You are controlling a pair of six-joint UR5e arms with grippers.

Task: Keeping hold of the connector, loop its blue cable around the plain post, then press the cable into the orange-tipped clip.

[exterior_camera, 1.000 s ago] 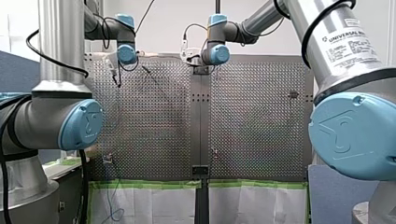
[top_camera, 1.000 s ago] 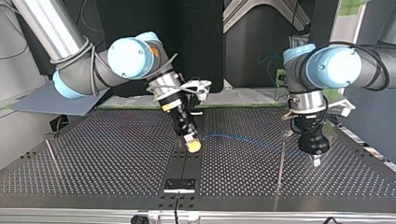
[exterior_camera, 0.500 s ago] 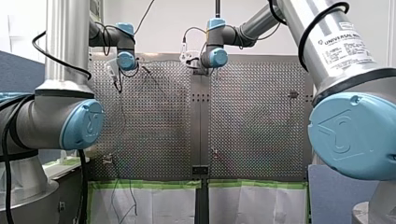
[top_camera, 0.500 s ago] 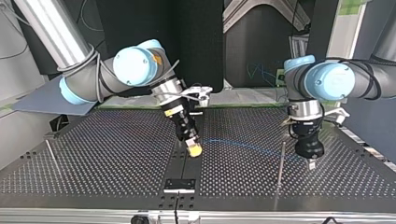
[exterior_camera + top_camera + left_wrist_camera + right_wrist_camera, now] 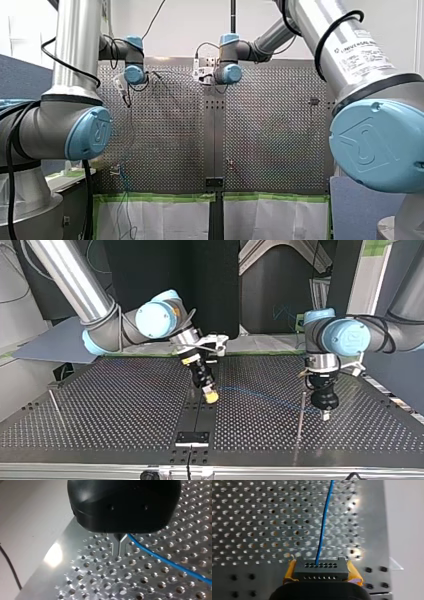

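In the right wrist view my right gripper [image 5: 322, 573] is shut with its yellow pads [image 5: 290, 570] on a dark grey connector [image 5: 321, 568]. A blue cable [image 5: 324, 522] leaves the connector and runs ahead over the perforated table. In the top view this gripper [image 5: 211, 396] hangs low near the table's middle, and the cable [image 5: 265, 397] stretches to the view's right. There my left gripper [image 5: 325, 415] sits just right of the thin plain post [image 5: 301, 412]. Its metal fingers [image 5: 117, 548] are shut, with the cable [image 5: 165, 561] passing right beside them. Whether they pinch it I cannot tell.
A second thin post [image 5: 55, 406] leans at the top view's left. A black plate [image 5: 192, 438] sits on the centre seam near the table's [image 5: 125, 425] front edge. Green tape [image 5: 160, 198] lines the table's near edge in the front view.
In the top view my left gripper has slid leftwards, closer to the plain post. My right arm's elbow has swung to the right while its gripper has barely moved.
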